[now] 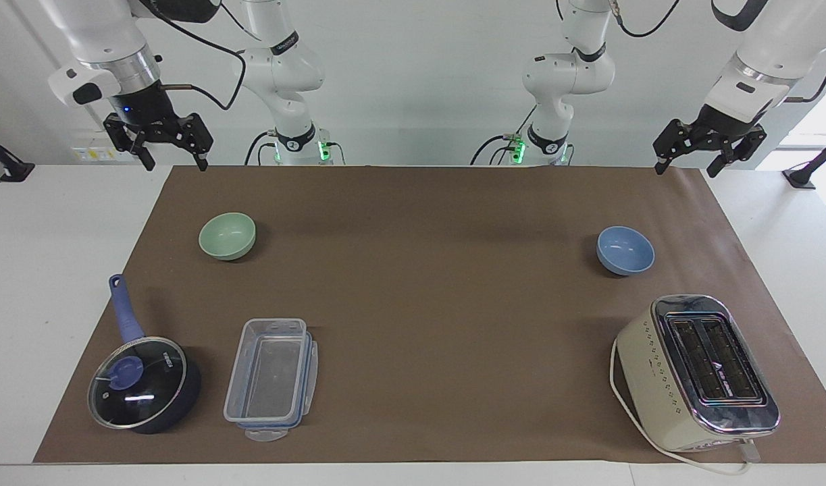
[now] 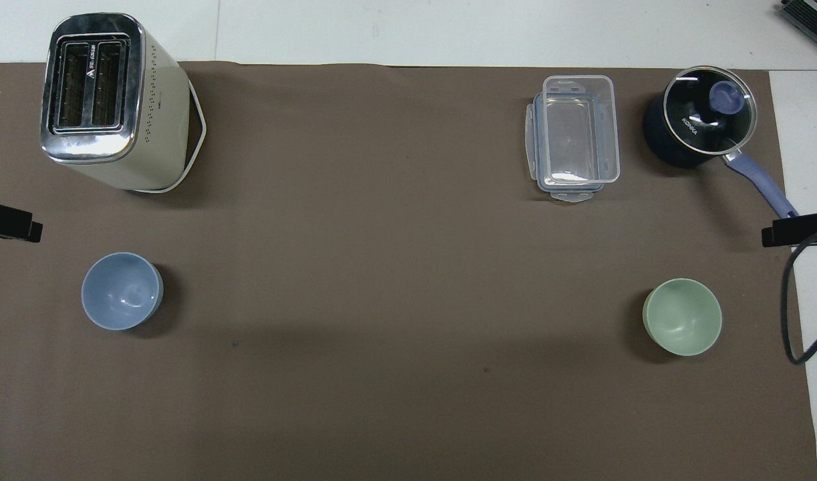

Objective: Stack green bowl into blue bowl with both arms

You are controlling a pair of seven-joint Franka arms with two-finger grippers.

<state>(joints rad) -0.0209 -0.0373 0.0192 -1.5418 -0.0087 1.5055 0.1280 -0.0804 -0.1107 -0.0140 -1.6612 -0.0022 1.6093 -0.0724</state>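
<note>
The pale mint-green bowl (image 1: 227,235) stands upright and empty on the brown mat toward the right arm's end of the table; it also shows in the overhead view (image 2: 682,316). The periwinkle-blue bowl (image 1: 625,250) stands upright and empty toward the left arm's end (image 2: 121,290). My right gripper (image 1: 174,162) hangs open and empty in the air high over the mat's side, between the green bowl and the saucepan. My left gripper (image 1: 686,169) hangs open and empty high over the mat's side, between the blue bowl and the toaster. Only the grippers' tips show in the overhead view.
A cream and chrome toaster (image 1: 700,371) with its cord lies farther from the robots than the blue bowl. A clear plastic container (image 1: 272,378) and a dark blue lidded saucepan (image 1: 142,391) stand farther out than the green bowl. The brown mat (image 1: 419,304) covers the table's middle.
</note>
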